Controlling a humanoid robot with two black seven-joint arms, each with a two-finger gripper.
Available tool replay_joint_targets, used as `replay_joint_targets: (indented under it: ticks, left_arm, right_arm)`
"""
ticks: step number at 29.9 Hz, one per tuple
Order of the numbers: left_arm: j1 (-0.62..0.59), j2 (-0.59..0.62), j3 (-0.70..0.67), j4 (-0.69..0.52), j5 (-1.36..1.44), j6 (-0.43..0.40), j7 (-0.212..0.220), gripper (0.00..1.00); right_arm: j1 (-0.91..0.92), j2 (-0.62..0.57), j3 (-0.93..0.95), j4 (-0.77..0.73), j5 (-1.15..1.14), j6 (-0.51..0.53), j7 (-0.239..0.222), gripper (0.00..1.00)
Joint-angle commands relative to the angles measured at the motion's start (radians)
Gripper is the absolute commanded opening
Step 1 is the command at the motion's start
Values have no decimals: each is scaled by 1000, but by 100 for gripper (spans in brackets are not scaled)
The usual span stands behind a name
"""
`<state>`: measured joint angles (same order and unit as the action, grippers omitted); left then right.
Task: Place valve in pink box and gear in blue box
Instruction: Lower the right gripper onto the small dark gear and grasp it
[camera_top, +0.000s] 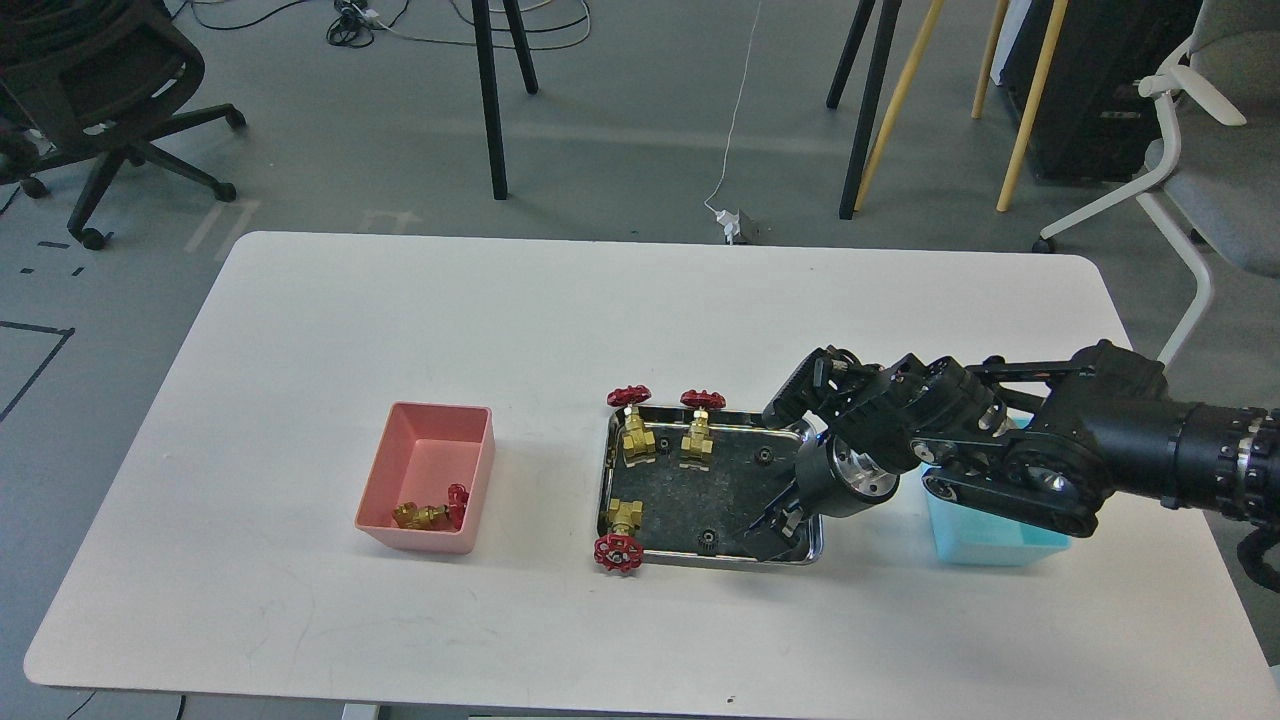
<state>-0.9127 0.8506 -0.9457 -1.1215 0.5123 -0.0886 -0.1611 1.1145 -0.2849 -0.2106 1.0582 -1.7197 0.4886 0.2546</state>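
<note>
Valves first: one valve (428, 514) already lies on its side in the near end of the pink box (395, 470), left of centre on the white table (400, 320). Three more sit in the steel tray (604, 470): two upright at its far-left corner (636, 432) (698, 436), handwheels leaning on the far rim, and a third (622, 530) tipped over the near-left corner, red wheel hanging outside the rim. Gears (707, 537) are tiny black dots on the dark tray floor, one near the near edge, others toward the far right, hard to count. Right gripper (772, 528) reaches in from the right and dips into the tray's near-right corner, likely after a gear; it is dark against dark and I cannot tell whether its fingers are apart or closed, or whether anything is held. Blue box (985, 545) sits just right of the tray, mostly hidden under the right arm, probably placed so gears travel a short way. Left arm not in view. No readable labels or writing anywhere.
</note>
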Motion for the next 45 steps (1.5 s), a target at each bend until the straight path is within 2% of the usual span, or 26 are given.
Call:
replay_joint_targets:
  ticks: [1,11,29,39,45]
  left_arm:
    - [0,7,-1,2,0,0,0,93]
    - [-3,7,-11,5,-1,0,0,93]
    - [-5,8,-24,11,-3,0,0,93]
    - [-5,16,-24,12,-5,0,-1,93]
    - [-5,16,-24,14,-5,0,-1,93]
  right_arm:
    - [2,4,-9,-4,0,0,0,87]
    - [-2,7,-13,-38,-1,0,-6,85]
    - [11,61,-55,-60,-32,0,-12,58]
    - [27,72,-99,-60,-32,0,-12,55]
    - [27,72,-101,-60,-32,0,-12,48]
